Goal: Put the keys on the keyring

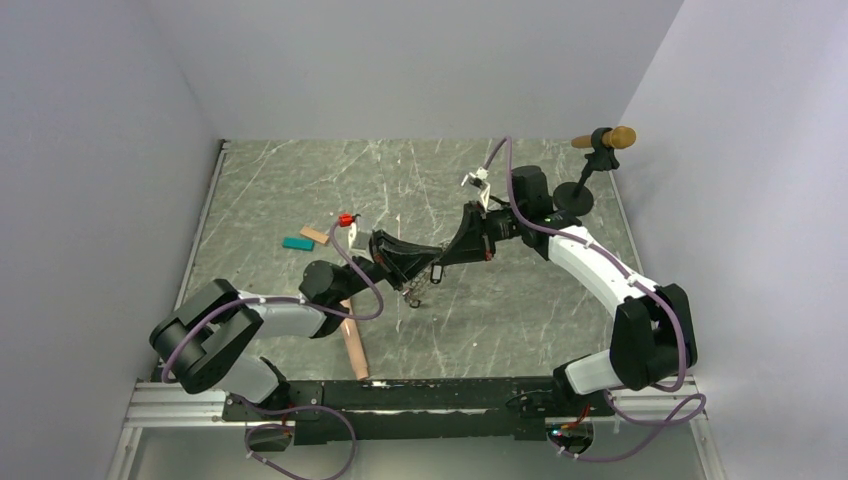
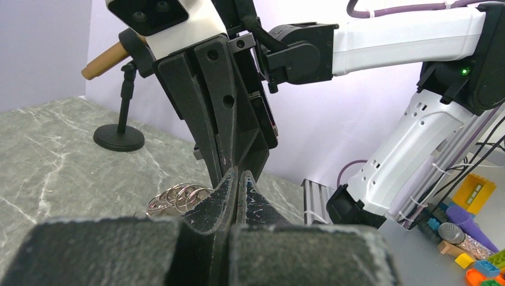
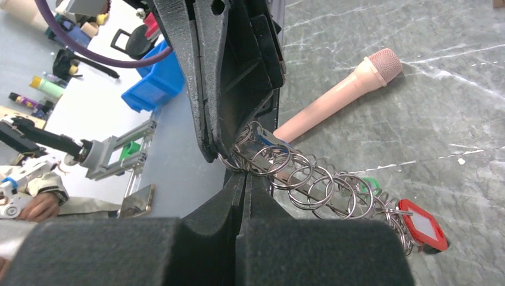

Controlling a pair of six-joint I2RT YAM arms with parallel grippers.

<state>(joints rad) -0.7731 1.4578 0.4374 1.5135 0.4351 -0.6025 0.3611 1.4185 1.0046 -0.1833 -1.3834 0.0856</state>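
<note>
My 2 grippers meet tip to tip above the table, jaws pressed together. The left gripper seems to pinch the keyring at its top so it hangs free, red key dangling; the right gripper likely braces it.

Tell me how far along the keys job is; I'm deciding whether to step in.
Not done yet, it seems, though a red key and a green key already hang on the keyring. In hand: the left gripper and right gripper meet tip to tip, both shut, apparently pinching its rings. Left: I see no loose key on the table, though the arms hide part of it.
</note>
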